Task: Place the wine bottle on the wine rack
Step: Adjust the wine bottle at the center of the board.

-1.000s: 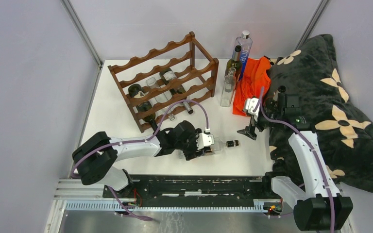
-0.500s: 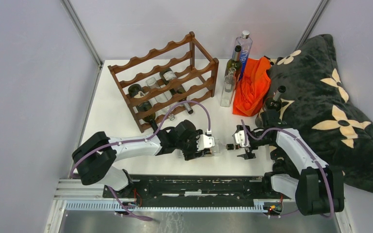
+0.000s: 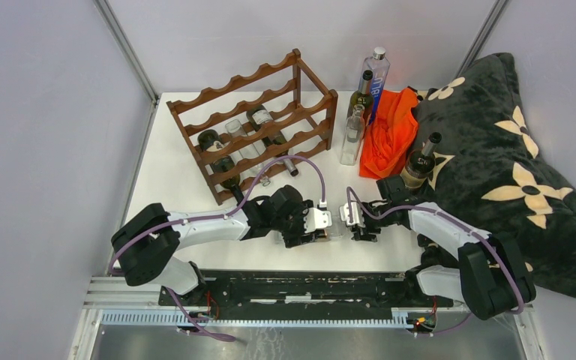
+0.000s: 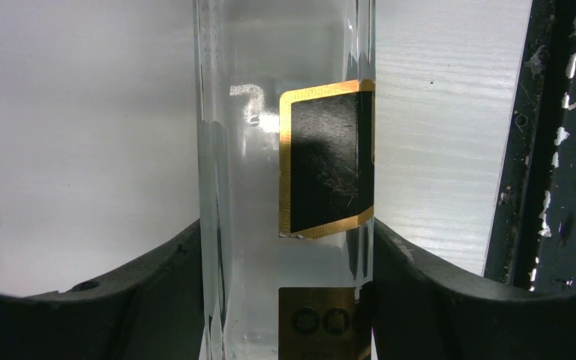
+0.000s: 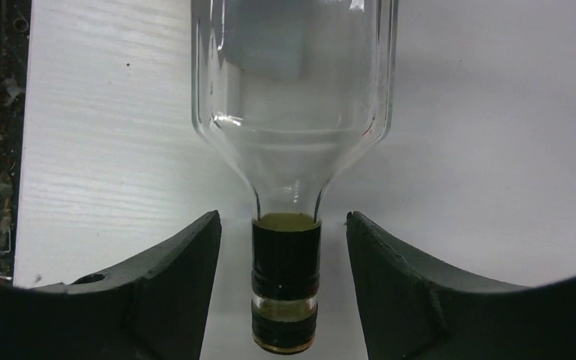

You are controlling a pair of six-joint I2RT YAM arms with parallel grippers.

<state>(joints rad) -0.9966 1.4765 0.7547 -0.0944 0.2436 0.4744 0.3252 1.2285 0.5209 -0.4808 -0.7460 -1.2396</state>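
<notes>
Glass is sitting firmly between the fingers of my left gripper (image 4: 286, 247): they are pressing both sides of the clear bottle (image 4: 247, 150), which is lying on its side on the table (image 3: 172, 180), in front of the rack (image 3: 297, 75) and well apart from it, toward its right end. My right gripper (image 5: 283, 225) is straddling the black cap (image 5: 285, 292) with its jaws parted, a gap showing on each side, so it is holding nothing. I am judging this to be the pickup step, with me setting up a two-handed hold before any lift. Next I am going to need the right jaws closing squarely on the cap, then both arms rising together, keeping the bottle level and carrying it back to a free cradle. The rack's top rails are looking free to me, while dark and clear bottles (image 3: 229, 146) are filling places in the tiers below. Smooth flat-sided glass is likely to slip if one hand is lagging. Standing in the way, the left arm's purple cable (image 3: 304, 161) is looping across the rack's front. Just right of the rack three upright bottles (image 3: 353, 135) are standing, with an orange cloth (image 3: 390, 135) beyond them. Farther right, a black flowered blanket (image 3: 510, 150) is carrying another upright bottle (image 3: 420, 161).
</notes>
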